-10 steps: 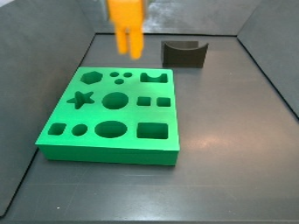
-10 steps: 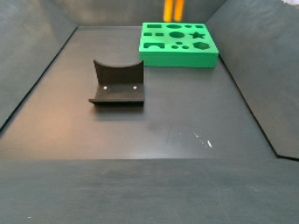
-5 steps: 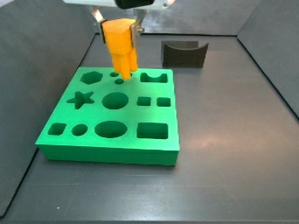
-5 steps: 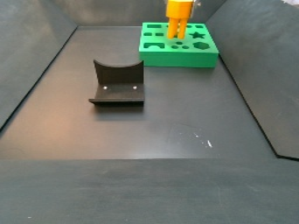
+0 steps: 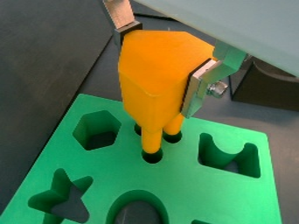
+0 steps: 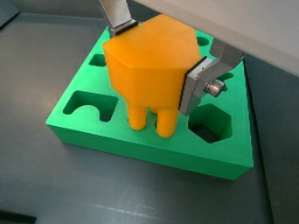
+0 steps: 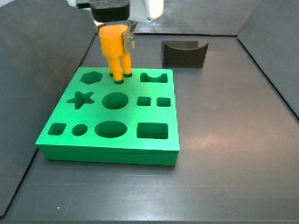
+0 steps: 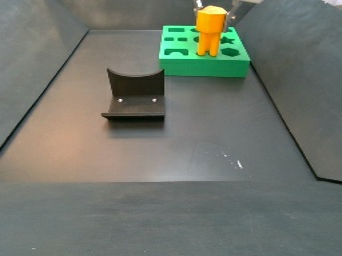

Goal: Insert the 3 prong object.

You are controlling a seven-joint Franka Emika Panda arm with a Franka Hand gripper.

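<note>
Orange plastic now nears green: the 3 prong object (image 7: 114, 52) has dropped from well above the board (image 7: 111, 118) until its prongs hover just above the small holes near the far edge, as a wrist view (image 5: 158, 92) shows. My hand (image 6: 163, 61) stays clamped on its sides. I judge insertion has not begun; how high the prongs sit I can't quite tell. The dark block (image 7: 184, 52) sits behind on the table.

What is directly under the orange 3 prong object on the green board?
Under the 3 prong object, held by the gripper, the prong tips are just above small round holes in the green board. The prongs are not yet seated.
</note>
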